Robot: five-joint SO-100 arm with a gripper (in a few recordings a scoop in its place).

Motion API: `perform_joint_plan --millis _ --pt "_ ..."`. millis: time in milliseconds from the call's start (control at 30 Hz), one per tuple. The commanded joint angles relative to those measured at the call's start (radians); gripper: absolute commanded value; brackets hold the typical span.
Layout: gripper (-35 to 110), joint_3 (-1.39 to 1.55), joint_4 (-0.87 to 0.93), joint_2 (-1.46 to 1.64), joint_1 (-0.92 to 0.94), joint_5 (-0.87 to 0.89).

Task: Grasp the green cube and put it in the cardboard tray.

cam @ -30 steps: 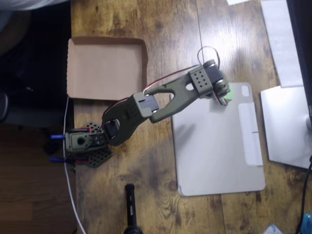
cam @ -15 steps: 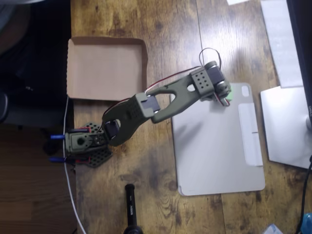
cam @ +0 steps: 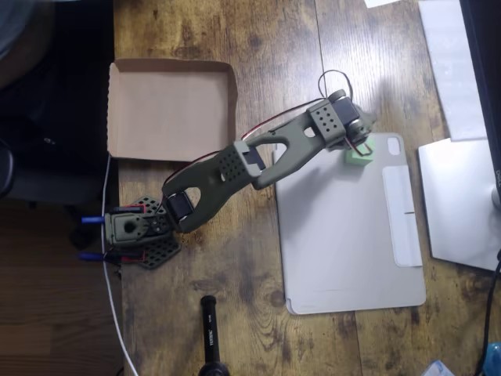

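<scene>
Overhead view, arm: olive-green jointed robot arm (cam: 250, 160) reaching from its base at lower left up and right across the brown wooden table (cam: 266, 47).
Overhead view, gripper: gripper (cam: 360, 139) hanging over the top edge, toward the right corner, of the flat grey rectangular tablet cover (cam: 348, 235); fingers hidden under the wrist, so cannot tell whether spread or pressed together.
Overhead view, cube: small light mint-green cube (cam: 359, 157) sitting on the grey cover, just below and right of the gripper, whether touching it not being clear.
Overhead view, tray: shallow square brown cardboard tray (cam: 168, 110) lying at upper left, well apart from the cube.
</scene>
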Motion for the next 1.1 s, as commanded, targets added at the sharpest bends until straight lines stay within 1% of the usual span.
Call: perform_joint_plan --millis 0,233,500,667,933,1067 --pt "38 -0.078 0.015 -0.008 0.018 -0.037" --pt "41 -0.262 0.057 -0.17 0.089 -0.078" --pt "42 -0.285 0.037 -0.247 0.14 -0.107" --pt "42 -0.233 0.02 -0.21 0.133 -0.101" --pt "42 -0.287 0.126 -0.209 0.089 -0.061" --pt "42 -0.304 0.141 -0.195 0.049 -0.041"
